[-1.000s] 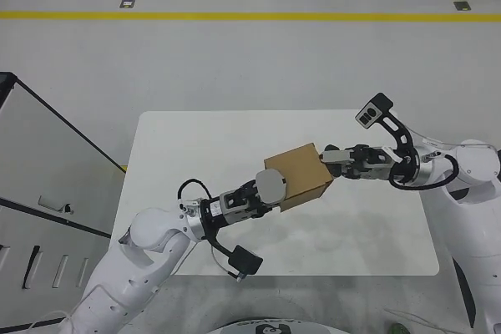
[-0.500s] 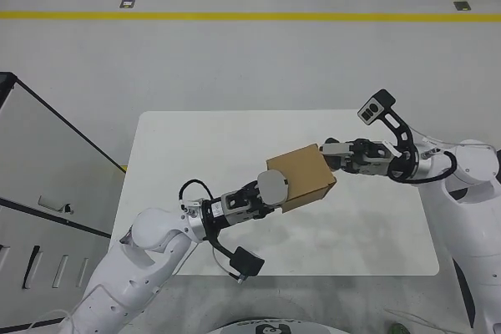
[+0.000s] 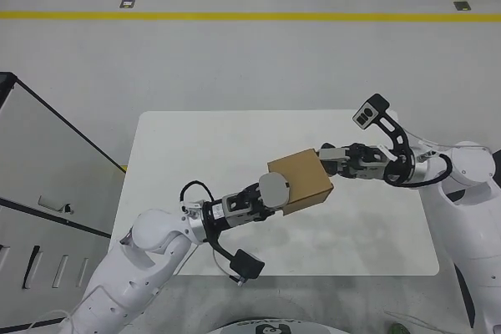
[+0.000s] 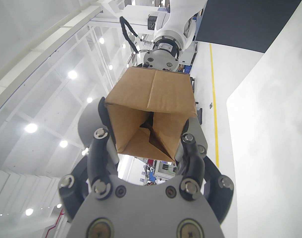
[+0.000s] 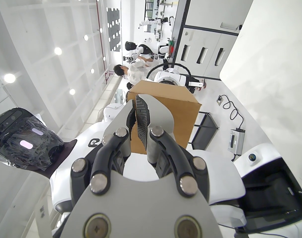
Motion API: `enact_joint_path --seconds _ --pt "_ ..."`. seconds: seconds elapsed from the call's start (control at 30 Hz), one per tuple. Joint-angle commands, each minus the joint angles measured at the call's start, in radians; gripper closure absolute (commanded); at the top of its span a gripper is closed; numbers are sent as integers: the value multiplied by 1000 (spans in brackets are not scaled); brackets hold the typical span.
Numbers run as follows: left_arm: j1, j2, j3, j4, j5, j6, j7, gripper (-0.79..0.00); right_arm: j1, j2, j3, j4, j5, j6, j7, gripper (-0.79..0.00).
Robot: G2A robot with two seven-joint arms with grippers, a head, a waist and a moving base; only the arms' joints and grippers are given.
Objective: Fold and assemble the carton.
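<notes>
Two grippers hold one brown carton [image 3: 301,178] over the middle of the white surface [image 3: 192,142]; whether its underside touches the surface cannot be told. The carton stands as a squared tube, lying slantwise between the arms.

At its near end, the left gripper [image 3: 271,189] clamps the carton across the open mouth. In the left wrist view this gripper [image 4: 146,117] has one finger on the outside of each of two opposite walls, and the carton [image 4: 151,95] is hollow at that end. Deep inside, flaps meet unevenly with a dark gap between them.

At the far corner, the right gripper [image 3: 326,155] is closed on the carton. In the right wrist view its fingers [image 5: 141,110] stand nearly together, with a thin edge of cardboard pinched between the pads, and the carton [image 5: 175,105] reaches away from them.

A grey cabinet [image 3: 33,167] stands just beside the surface, and a yellow line [image 3: 250,15] runs across the floor beyond it.
</notes>
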Motion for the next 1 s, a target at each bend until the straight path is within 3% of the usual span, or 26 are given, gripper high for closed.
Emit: enact_joint_path --seconds 0.0,0.97 --pt "0 0 1 0 -1 -2 -1 0 1 0 -2 -2 0 -1 2 0" --pt "10 9 -6 -2 -16 6 8 0 -2 2 -24 -26 3 -8 14 0"
